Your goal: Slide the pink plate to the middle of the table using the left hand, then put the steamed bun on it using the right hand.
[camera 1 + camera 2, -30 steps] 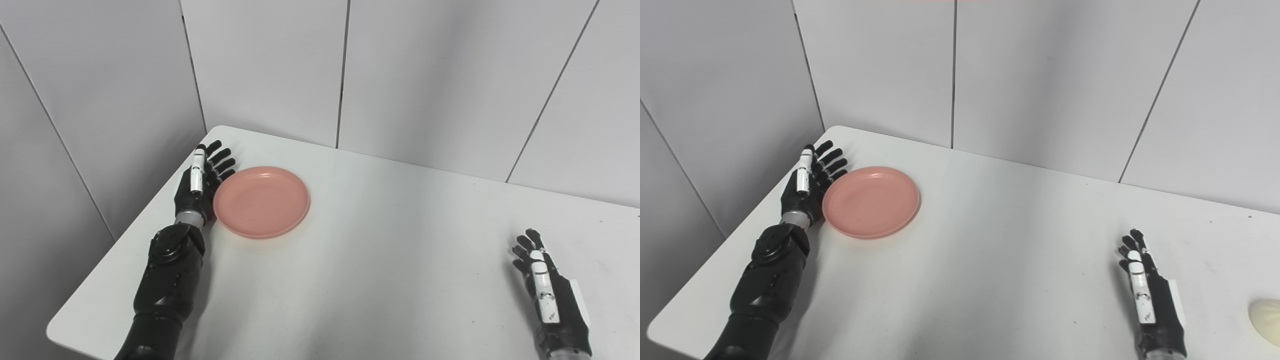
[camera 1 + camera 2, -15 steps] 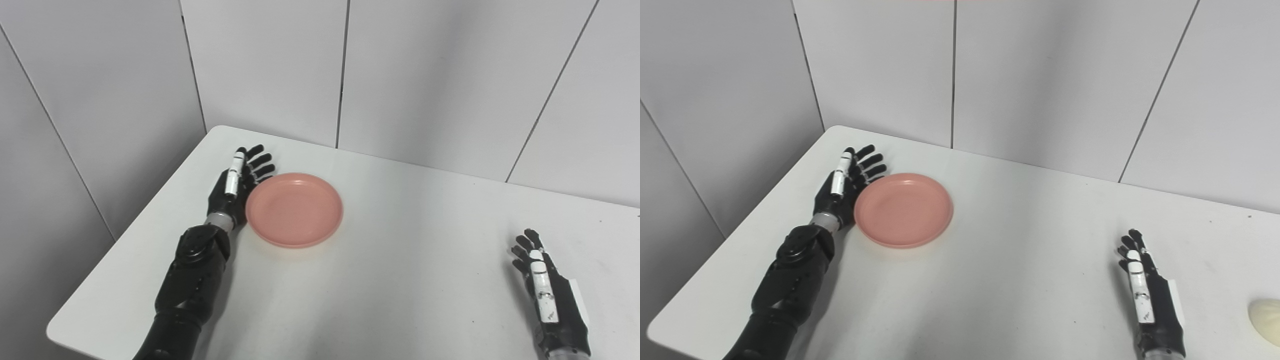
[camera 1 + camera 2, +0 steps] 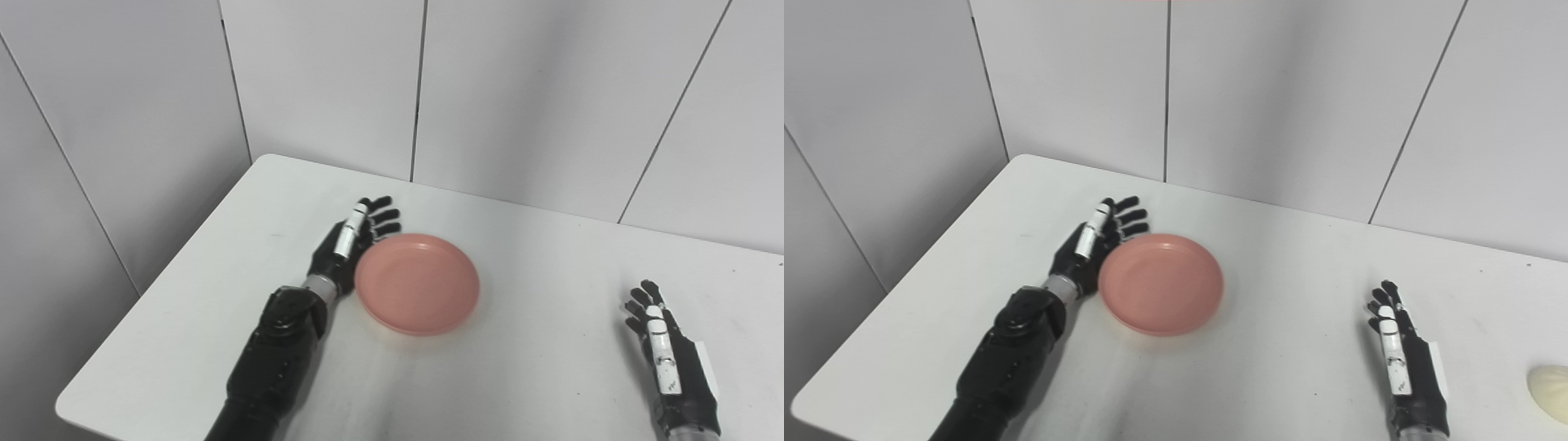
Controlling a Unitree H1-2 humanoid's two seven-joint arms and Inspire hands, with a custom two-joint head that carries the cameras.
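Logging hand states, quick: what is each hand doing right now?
Left hand: open, flat against the pink plate rim, holding nothing.
Right hand: open, holding nothing, apart from the steamed bun.

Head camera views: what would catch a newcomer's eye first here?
The pink plate, the only colour on the white table, lies left of centre with the open left hand pressed against its left rim. The right hand rests open near the right; the steamed bun sits at the right edge.
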